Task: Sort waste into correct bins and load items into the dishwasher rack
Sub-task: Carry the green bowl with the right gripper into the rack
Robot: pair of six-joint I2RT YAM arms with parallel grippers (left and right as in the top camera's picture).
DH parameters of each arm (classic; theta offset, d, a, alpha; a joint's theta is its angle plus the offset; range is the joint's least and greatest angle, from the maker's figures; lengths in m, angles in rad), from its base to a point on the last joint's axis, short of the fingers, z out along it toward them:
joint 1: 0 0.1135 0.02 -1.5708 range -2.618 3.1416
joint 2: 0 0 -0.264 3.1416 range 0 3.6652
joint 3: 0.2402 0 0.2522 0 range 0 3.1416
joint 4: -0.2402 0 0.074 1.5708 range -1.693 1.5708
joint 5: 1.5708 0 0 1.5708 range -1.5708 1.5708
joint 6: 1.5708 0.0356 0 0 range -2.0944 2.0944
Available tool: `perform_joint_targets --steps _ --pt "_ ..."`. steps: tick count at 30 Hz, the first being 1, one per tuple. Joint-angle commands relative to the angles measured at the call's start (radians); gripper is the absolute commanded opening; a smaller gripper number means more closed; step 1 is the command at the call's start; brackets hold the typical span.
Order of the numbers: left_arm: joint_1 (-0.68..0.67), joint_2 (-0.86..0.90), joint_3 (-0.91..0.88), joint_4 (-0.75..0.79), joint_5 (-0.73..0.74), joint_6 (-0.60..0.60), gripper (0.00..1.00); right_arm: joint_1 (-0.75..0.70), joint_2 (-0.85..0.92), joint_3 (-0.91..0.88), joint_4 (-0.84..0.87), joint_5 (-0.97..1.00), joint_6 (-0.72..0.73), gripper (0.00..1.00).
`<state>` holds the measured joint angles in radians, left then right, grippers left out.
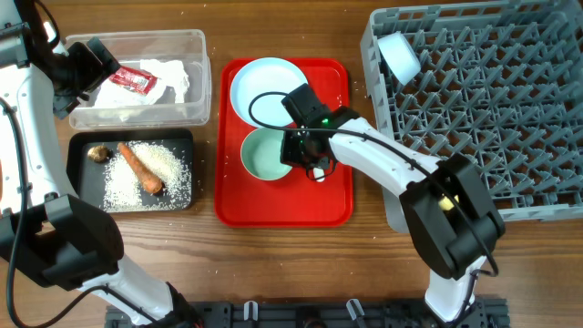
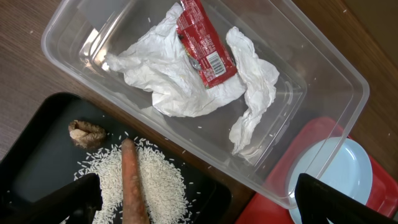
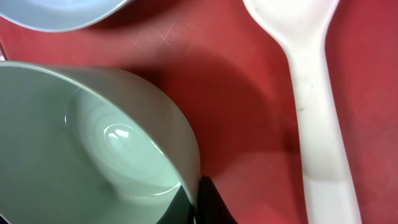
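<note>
Well left of the red serving tray (image 1: 282, 202), the left gripper (image 1: 100, 66) hangs over the clear tub (image 1: 197, 91). In its wrist view its jaws stand wide apart with nothing between them. The tub sits just left of the red tray's upper half. In it lies the crumpled white napkin (image 2: 180, 81), with the small red wrapper (image 2: 202, 43) on top. The black tray (image 1: 86, 180) sits left of the red tray's lower half, directly below the tub. It holds the small brown lump (image 1: 97, 153) at its far-left end, the orange carrot piece (image 1: 141, 169), and the white rice (image 1: 171, 164) scattered around the carrot.

On the red tray itself, the pale blue plate (image 1: 260, 77) rests at the top and the pale green bowl (image 1: 260, 157) just below it. The right gripper (image 3: 196, 199) is at the bowl's right rim, its jaws closed on that rim with one finger inside and one outside. The white spoon (image 3: 311, 112) lies on the red tray just right of the bowl.

The grey dishwasher rack (image 1: 510, 137) stands just right of the red tray. A pale blue bowl (image 1: 399, 56) sits tilted among the pegs in the rack's corner nearest the tray's top.
</note>
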<state>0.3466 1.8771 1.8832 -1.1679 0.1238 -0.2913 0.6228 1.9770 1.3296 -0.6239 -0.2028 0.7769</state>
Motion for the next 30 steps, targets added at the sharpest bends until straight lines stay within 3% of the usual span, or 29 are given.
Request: perform_joint_targets --steps 1,4,6,7,8,12,15,18,24,30 --pt "0.004 -0.016 0.002 0.000 -0.006 -0.009 1.00 -0.026 -0.122 0.017 -0.045 0.087 -0.092 0.04" --pt "0.004 -0.016 0.002 0.000 -0.006 -0.009 1.00 -0.094 -0.315 0.034 -0.158 0.357 -0.132 0.04" --pt "0.005 -0.016 0.002 0.000 -0.006 -0.009 1.00 -0.152 -0.429 0.034 -0.210 0.637 -0.172 0.04" --pt "0.004 -0.016 0.002 0.000 -0.006 -0.009 1.00 -0.173 -0.462 0.034 -0.232 0.781 -0.178 0.04" --pt "0.004 -0.016 0.002 0.000 -0.006 -0.009 1.00 -0.210 -0.489 0.034 -0.272 1.077 -0.212 0.04" --pt "0.004 -0.016 0.002 0.000 -0.006 -0.009 1.00 -0.269 -0.457 0.030 -0.257 1.460 -0.505 0.04" --pt "0.004 -0.016 0.002 0.000 -0.006 -0.009 1.00 -0.277 -0.401 0.030 -0.106 1.497 -0.963 0.04" --pt "0.004 -0.016 0.002 0.000 -0.006 -0.009 1.00 -0.275 -0.356 0.030 -0.031 1.454 -1.156 0.04" --pt "0.004 -0.016 0.002 0.000 -0.006 -0.009 1.00 -0.273 -0.195 0.029 -0.039 1.411 -1.300 0.04" --pt "0.004 -0.016 0.002 0.000 -0.006 -0.009 1.00 -0.267 -0.110 0.018 -0.043 1.370 -1.297 0.04"
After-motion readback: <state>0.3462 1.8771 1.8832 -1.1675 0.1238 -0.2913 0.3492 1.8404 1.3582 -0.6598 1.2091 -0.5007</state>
